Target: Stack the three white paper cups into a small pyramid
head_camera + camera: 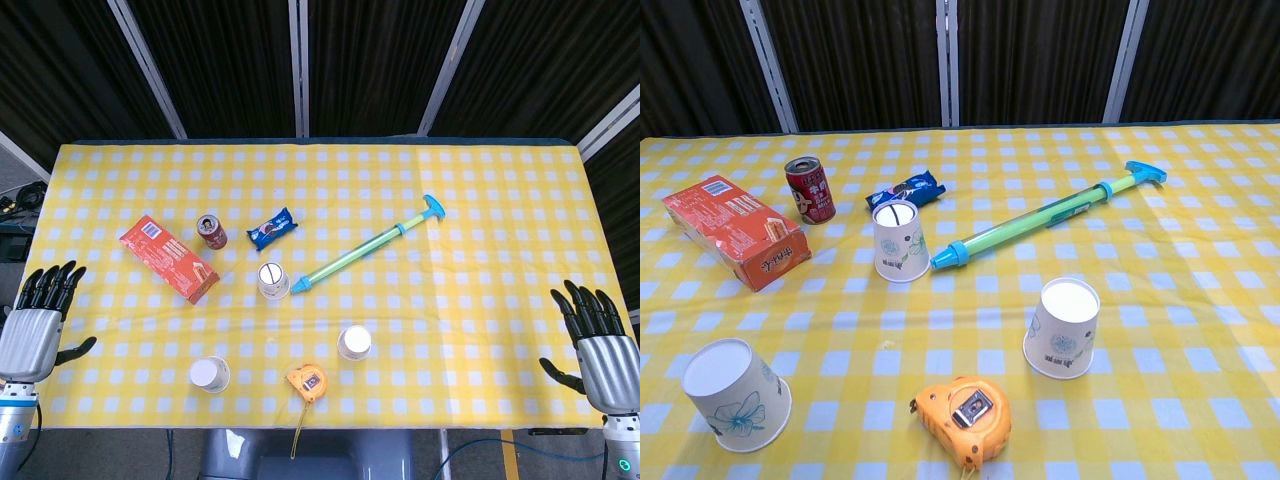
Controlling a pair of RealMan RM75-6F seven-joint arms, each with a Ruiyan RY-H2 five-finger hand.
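Standing apart upside down on the checked desk (480, 200), three white paper cups (273, 280) (354, 343) (210, 375), left hand (35, 325) and right hand (600, 350) empty, fingers spread, wrists cut off, tape measure (962, 418) partly cropped.

Your three white paper cups (273, 280) (354, 342) (210, 374) stand apart, upside down, on the yellow checked tablecloth (480, 300). Your left hand (38, 322) and right hand (596, 345) hover at its edges, fingers spread, holding nothing.
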